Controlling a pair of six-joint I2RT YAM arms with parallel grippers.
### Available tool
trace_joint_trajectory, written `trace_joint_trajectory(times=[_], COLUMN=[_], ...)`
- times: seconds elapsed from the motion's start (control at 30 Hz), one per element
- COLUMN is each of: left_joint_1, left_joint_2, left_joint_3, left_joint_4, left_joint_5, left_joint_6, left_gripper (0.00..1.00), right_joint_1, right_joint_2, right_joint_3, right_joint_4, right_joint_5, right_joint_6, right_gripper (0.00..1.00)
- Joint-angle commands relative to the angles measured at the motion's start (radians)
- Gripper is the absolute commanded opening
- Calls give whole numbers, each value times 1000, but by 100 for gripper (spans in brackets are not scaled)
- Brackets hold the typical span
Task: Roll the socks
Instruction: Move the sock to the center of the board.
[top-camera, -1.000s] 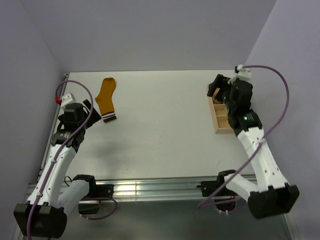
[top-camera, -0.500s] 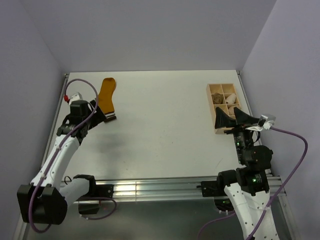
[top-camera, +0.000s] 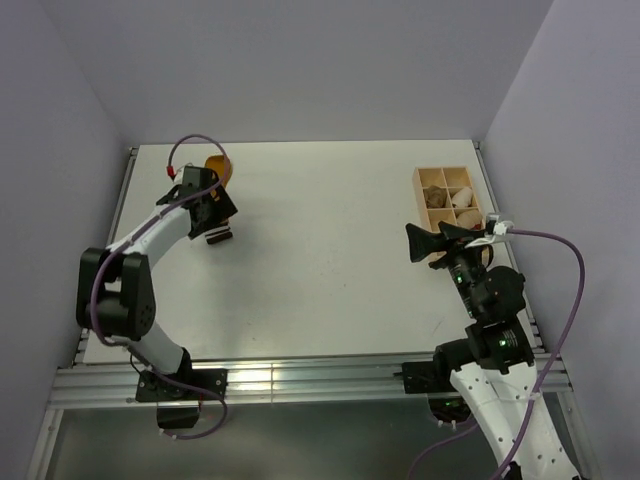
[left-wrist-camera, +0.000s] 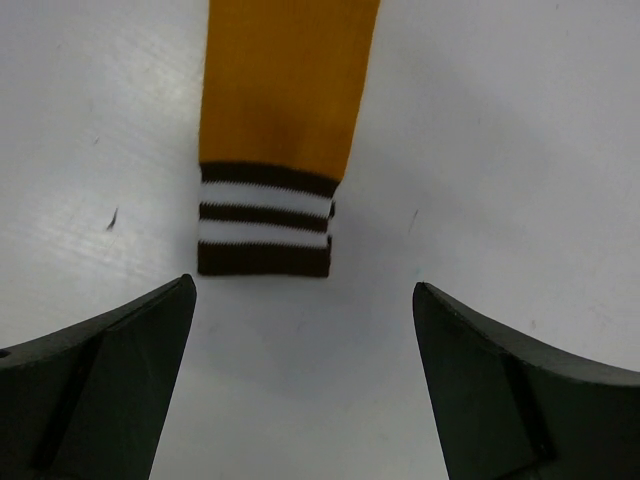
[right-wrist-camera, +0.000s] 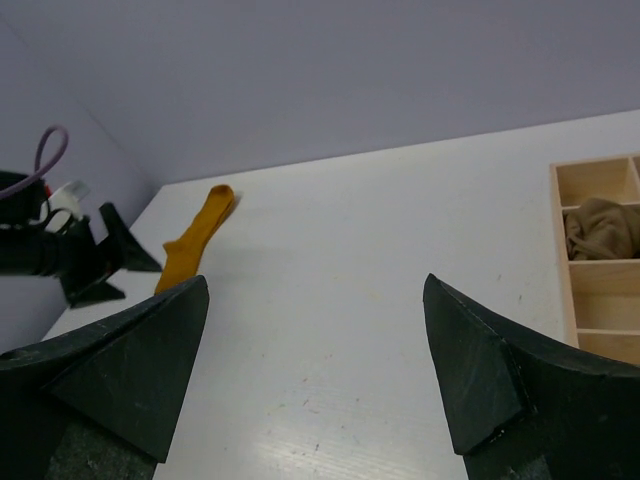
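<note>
Mustard sock (left-wrist-camera: 285, 90) lies flat, well left of the tray (top-camera: 424, 195); tan sock (right-wrist-camera: 600, 228) sits bunched in a tray compartment. Left gripper (left-wrist-camera: 303, 290), at the mustard sock's cuff, and right gripper (right-wrist-camera: 315, 285), near the tray, are both spread wide and empty.

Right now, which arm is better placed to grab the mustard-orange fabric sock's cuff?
Left. The left gripper, open, is right at the striped cuff of the mustard-orange sock; the right gripper is across the table by the wooden compartment tray.
</note>
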Motion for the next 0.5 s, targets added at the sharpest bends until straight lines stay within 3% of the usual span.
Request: trace_joint_trajectory(times=[0.0, 0.17, 0.47], left_joint_1=[-2, -2, -5], left_joint_2=[133, 310, 440], left_joint_3=[130, 245, 299], left_joint_4=[69, 68, 111], left_joint_5=[-51, -69, -57], left_joint_6=[-28, -12, 4], left_gripper=[95, 96, 96], right_joint_1=[25, 52, 75], right_joint_2=[31, 59, 45], right_joint_3=[13, 21, 17], right_joint_4=[2, -23, -23], right_joint_5=[-38, -38, 1], right_joint_6=[-18, -40, -44], right_gripper=[94, 92, 92])
